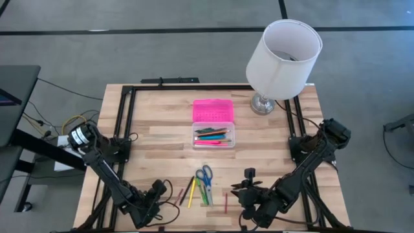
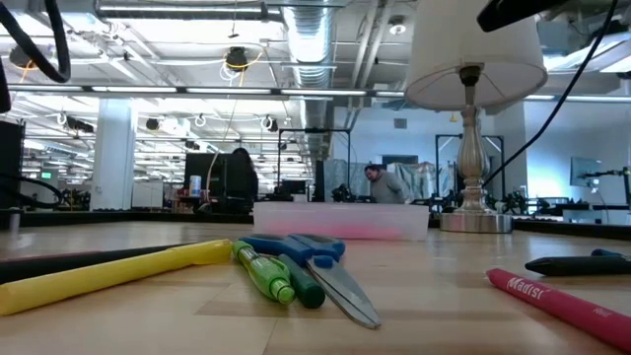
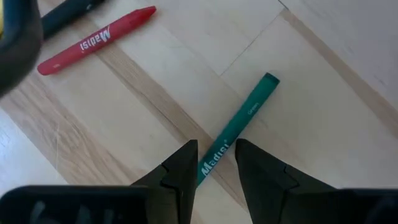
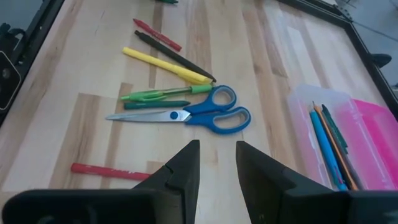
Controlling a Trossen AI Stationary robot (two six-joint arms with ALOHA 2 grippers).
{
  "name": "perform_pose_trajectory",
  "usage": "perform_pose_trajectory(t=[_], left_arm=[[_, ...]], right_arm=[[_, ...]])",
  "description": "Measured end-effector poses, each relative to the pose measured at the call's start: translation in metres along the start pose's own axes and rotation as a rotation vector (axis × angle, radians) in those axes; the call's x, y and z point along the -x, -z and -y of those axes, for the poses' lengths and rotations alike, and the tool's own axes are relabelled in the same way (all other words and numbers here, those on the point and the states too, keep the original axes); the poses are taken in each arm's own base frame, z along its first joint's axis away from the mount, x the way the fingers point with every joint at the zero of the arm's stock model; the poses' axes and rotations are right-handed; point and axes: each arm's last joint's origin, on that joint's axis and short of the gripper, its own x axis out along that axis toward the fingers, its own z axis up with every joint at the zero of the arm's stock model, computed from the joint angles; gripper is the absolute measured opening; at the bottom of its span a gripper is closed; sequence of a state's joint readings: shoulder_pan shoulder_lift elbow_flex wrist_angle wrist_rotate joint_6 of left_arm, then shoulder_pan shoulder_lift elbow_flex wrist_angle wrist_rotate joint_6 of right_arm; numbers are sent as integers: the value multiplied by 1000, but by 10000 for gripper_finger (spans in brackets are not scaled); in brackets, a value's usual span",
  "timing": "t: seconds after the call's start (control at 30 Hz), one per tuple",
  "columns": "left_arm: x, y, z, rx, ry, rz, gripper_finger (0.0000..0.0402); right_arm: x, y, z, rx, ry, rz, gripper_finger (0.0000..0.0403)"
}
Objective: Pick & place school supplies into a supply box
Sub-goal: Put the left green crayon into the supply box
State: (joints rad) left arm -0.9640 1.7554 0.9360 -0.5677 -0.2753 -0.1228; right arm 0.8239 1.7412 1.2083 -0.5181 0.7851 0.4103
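Table: light wood planks with a black frame along its edges, standing on grey floor. The low view shows a large open hall behind, with ceiling ducts and lights; a person sits far back.

White-shaded lamp on a metal base stands at the table's far right corner, just beside the supply box. The box lies open mid-table, pink lid toward the far edge, clear base nearer, with several pencils inside.

Loose supplies lie near the front edge, between the two arms: blue-handled scissors, a yellow pencil, a green pen, a red crayon to the right, and another red crayon to the left.

Left tool is at the front left, fingers narrowly apart, holding nothing; a green crayon lies on the wood and runs into the gap between its tips.

Right tool is at the front right, fingers slightly apart and empty; the scissors lie ahead of it, well apart.
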Motion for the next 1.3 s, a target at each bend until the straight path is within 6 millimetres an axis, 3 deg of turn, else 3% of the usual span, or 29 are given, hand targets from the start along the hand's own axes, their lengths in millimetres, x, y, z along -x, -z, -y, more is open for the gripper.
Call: perform_pose_trajectory(t=[0.53, 0.97, 1.3], left_arm=[[-10, -1, -33, 269, 179, -58, 109], [-16, 0, -56, 789, 217, -115, 109], [-18, -2, -59, 856, 156, -73, 109]], right_arm=[[0, 0, 0, -2, 0, 1, 98], [0, 0, 0, -2, 0, 2, 98], [0, 0, 0, -3, 0, 2, 98]])
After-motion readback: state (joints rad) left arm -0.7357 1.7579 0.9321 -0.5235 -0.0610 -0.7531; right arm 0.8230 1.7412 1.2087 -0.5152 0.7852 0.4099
